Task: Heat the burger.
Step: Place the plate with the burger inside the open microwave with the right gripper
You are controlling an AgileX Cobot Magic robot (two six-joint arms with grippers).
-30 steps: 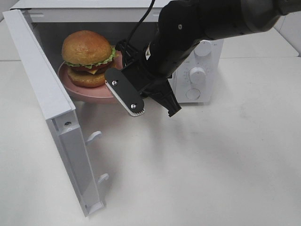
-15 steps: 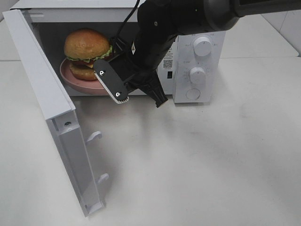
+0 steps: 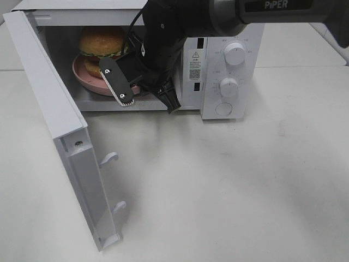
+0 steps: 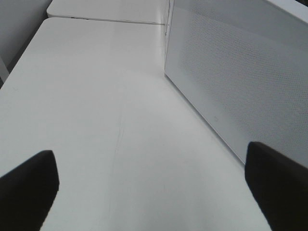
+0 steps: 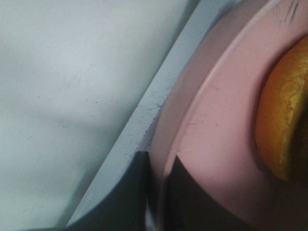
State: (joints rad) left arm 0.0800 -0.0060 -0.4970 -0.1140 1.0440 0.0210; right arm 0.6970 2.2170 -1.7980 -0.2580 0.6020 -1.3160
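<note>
One white microwave (image 3: 218, 60) stood at the top of the overhead view on a pale tabletop (image 3: 245, 180). Its single door (image 3: 49, 103) was swung wide open toward the lower left of the frame. Two small white hooks (image 3: 109, 158) stuck out from the door's inner edge, one above the other. The control panel at the right of the microwave carried two round knobs (image 3: 235, 53), one above the other, and one round button (image 3: 223, 109) below them.

One burger (image 3: 101, 41), with a golden-brown bun and a frill of green lettuce, sat on one round pink plate (image 3: 87, 79). Both were inside the open cavity, in the upper left of the frame.

One black arm reached in from the upper right. Its right end effector (image 3: 128, 93) was at the mouth of the cavity, against the plate's near rim. The right wrist view showed the two dark jaws clenched on that pink rim, with the edge of the bun at the far right of that picture.

The left end effector (image 4: 154, 187) appeared only in the left wrist view. Its two dark fingertips (image 4: 26, 187) were spread wide at the lower corners, grasping nothing, above the bare tabletop. One white dotted panel (image 4: 231, 82) filled the right side of that picture.
</note>
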